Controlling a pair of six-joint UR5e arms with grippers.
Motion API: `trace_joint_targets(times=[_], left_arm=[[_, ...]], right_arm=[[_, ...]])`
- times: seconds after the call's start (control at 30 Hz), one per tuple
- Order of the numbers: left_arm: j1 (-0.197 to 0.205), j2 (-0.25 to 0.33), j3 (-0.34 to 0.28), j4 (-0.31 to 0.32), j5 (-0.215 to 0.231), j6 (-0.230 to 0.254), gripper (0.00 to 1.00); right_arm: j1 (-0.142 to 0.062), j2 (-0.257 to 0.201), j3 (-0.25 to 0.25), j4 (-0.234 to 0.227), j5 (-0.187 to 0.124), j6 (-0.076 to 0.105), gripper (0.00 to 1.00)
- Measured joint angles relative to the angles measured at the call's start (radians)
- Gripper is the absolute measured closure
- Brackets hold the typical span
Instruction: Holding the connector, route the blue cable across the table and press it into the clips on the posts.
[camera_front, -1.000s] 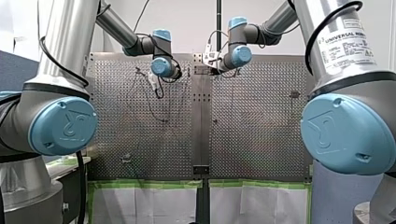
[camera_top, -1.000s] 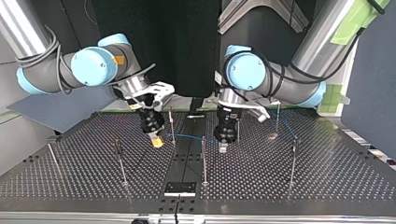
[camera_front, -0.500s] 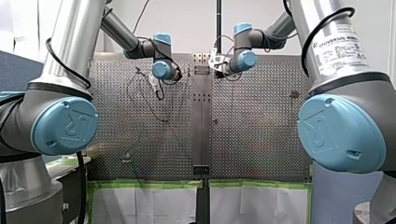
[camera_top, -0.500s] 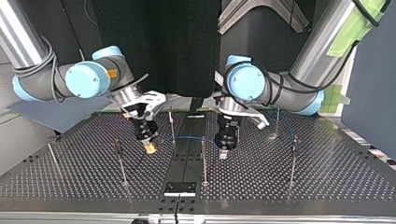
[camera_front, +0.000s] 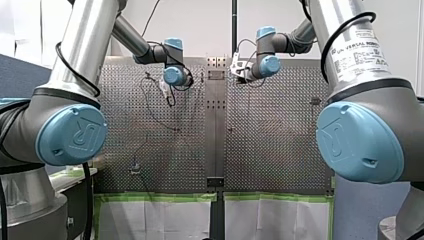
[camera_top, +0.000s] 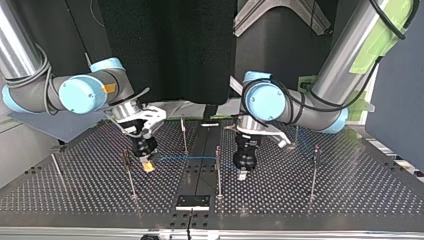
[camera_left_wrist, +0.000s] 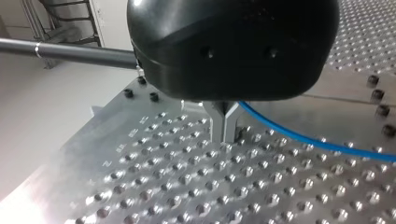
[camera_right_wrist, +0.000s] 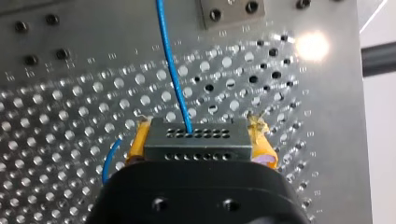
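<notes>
**Connector pinched in the right jaws, cable strung across to the left**

The right gripper (camera_right_wrist: 198, 135) has its yellow-padded jaws pinching the grey connector (camera_right_wrist: 195, 140), one pad against each end of the block. The blue cable (camera_right_wrist: 170, 60) leaves the connector's holed face and runs straight ahead of the gripper, over the perforated surface (camera_top: 75, 195).

In the top view, that gripper hangs low over the surface at about 9 o'clock from the middle post (camera_top: 218, 170). The cable stretches level from it toward 3 o'clock as far as the post.

The left gripper (camera_left_wrist: 224, 128) stands just beside the post at about 3 o'clock, pointing down. Its metal jaws are pressed together at the tips, close above the holes. In its wrist view the cable comes out from right beside those jaws, under the black body, and trails off low over the surface. I can't tell whether the jaws nip the cable higher up.
</notes>
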Motion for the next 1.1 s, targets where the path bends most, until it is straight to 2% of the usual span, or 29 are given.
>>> trace_joint_targets(times=[0.13,0.17,0.2,0.23,0.27,0.3,0.33,0.37,0.4,0.47,0.97,1.1], left_arm=[[0.007,0.000,0.002,-0.009,-0.001,0.001,1.00],[0.008,0.000,0.002,-0.011,-0.001,0.001,0.92],[0.009,0.000,0.002,-0.013,-0.001,0.001,0.92],[0.010,0.000,0.002,-0.015,-0.001,0.001,0.81],[0.010,0.000,0.002,-0.017,-0.002,0.001,0.60],[0.011,0.000,0.003,-0.021,-0.002,0.001,0.60],[0.011,0.000,0.003,-0.024,-0.002,0.001,0.39],[0.011,0.000,0.003,-0.028,-0.002,0.001,0.26],[0.011,0.000,0.003,-0.033,-0.003,0.001,0.26],[0.011,0.000,0.003,-0.043,-0.003,0.001,0.00],[-0.003,0.002,-0.001,-0.167,-0.011,0.012,0.00],[-0.018,0.017,-0.016,-0.195,-0.009,0.028,0.00]], right_arm=[[-0.008,0.001,-0.001,0.000,-0.004,-0.002,1.00],[-0.009,0.001,-0.001,0.000,-0.004,-0.003,1.00],[-0.010,0.001,-0.001,0.000,-0.005,-0.004,1.00],[-0.010,0.001,-0.001,0.000,-0.005,-0.004,1.00],[-0.011,0.001,-0.001,0.000,-0.005,-0.005,1.00],[-0.011,0.001,-0.001,0.000,-0.005,-0.006,1.00],[-0.011,0.001,-0.001,0.000,-0.006,-0.006,1.00],[-0.011,0.001,-0.001,0.000,-0.006,-0.007,1.00],[-0.011,0.001,-0.001,0.000,-0.006,-0.008,1.00],[-0.011,0.001,-0.001,0.000,-0.006,-0.008,1.00],[-0.005,0.001,-0.002,0.001,-0.007,-0.012,1.00],[-0.005,0.001,-0.002,0.002,-0.007,-0.012,1.00]])
